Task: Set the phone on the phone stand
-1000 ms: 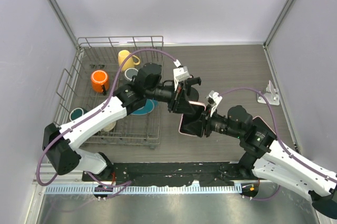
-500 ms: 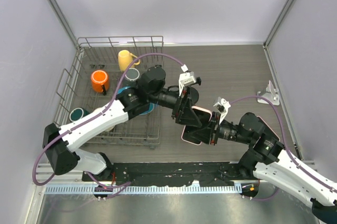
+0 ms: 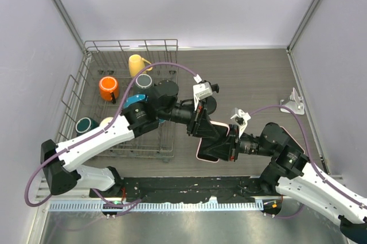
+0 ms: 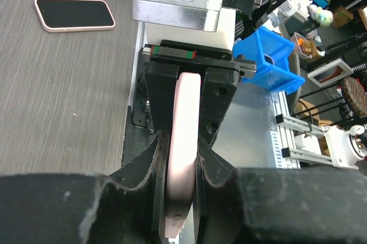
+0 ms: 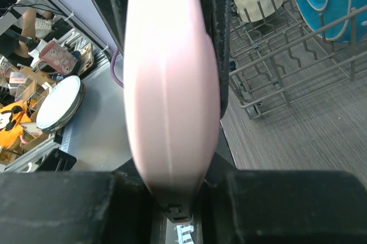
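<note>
Both pairs of jaws are clamped on the same phone. Your left gripper pinches it from the far-left side and your right gripper from the near-right side. The two tools meet nose to nose with the handset between them, lifted off the table just right of the dish rack. From your left wrist you see the pink case edge-on, running up between your own two fingers and on into the right gripper's black fingers opposite, with both sets pressed against its faces. From your right wrist the same pink edge fills the middle of the view, squeezed between the fingers at the bottom. From overhead the phone is tilted, its dark face partly toward the camera. The phone stand shows only as a dark round shape on the table just behind your left wrist. It is mostly hidden, so you cannot tell how its holder sits; the phone is near it but not on it. A second phone, pink-cased with a dark screen, lies flat on the table in the left wrist view, well apart from both grippers. An orange mug and a yellow mug sit in the rack.
</note>
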